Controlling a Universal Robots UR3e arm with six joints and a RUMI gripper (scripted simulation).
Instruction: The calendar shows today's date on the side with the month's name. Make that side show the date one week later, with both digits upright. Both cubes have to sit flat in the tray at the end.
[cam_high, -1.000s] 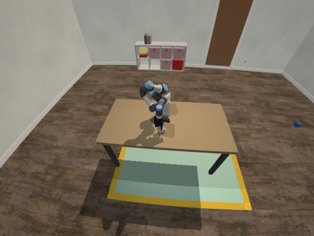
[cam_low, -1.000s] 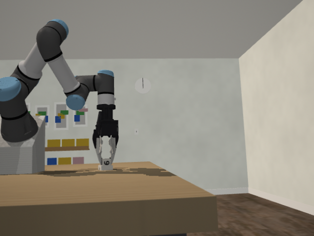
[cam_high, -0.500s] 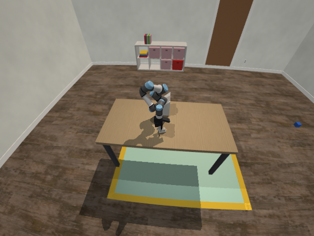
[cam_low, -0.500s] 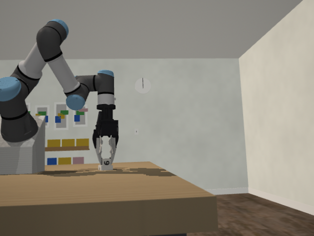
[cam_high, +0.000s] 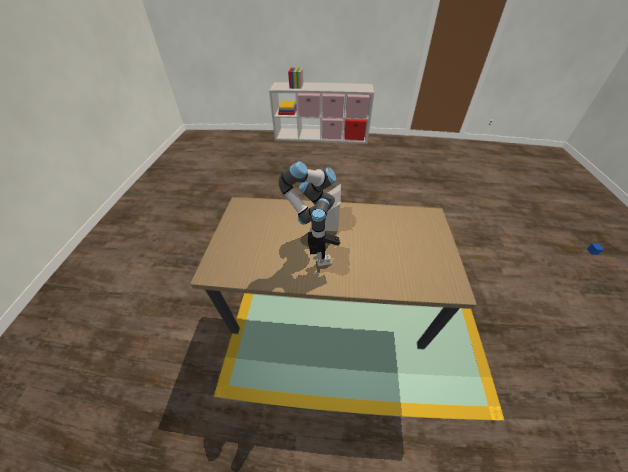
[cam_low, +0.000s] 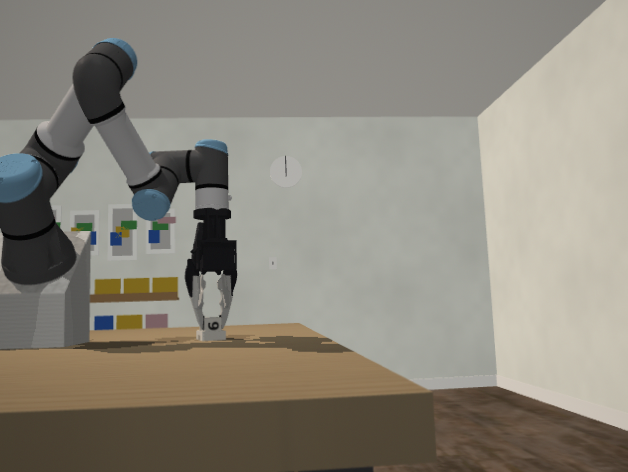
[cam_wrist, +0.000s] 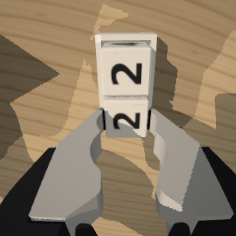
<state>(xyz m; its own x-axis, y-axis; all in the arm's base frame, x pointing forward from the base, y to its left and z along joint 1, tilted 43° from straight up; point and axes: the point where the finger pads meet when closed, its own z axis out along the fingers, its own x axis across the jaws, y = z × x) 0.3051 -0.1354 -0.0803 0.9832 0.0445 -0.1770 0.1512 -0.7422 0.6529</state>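
In the wrist view a white calendar tray (cam_wrist: 126, 40) lies on the wooden table with two white number cubes in it. The far cube (cam_wrist: 126, 74) shows a 2 on top. My gripper (cam_wrist: 125, 109) is shut on the near cube (cam_wrist: 126, 120), which also shows a 2 on top. In the exterior view the gripper (cam_low: 212, 324) points straight down at the tray (cam_low: 210, 334), and the held cube (cam_low: 213, 324) shows a 6 or 9 lying sideways on the side facing that camera. The side with the month's name is not visible. In the top view the gripper (cam_high: 321, 260) is near the table's middle.
The arm's grey base pedestal (cam_low: 43, 299) stands at the table's back edge. The table's front edge (cam_high: 329, 296) lies a short way beyond the tray. A shelf unit (cam_high: 322, 111) stands against the far wall, and a small blue object (cam_high: 595, 248) lies on the floor.
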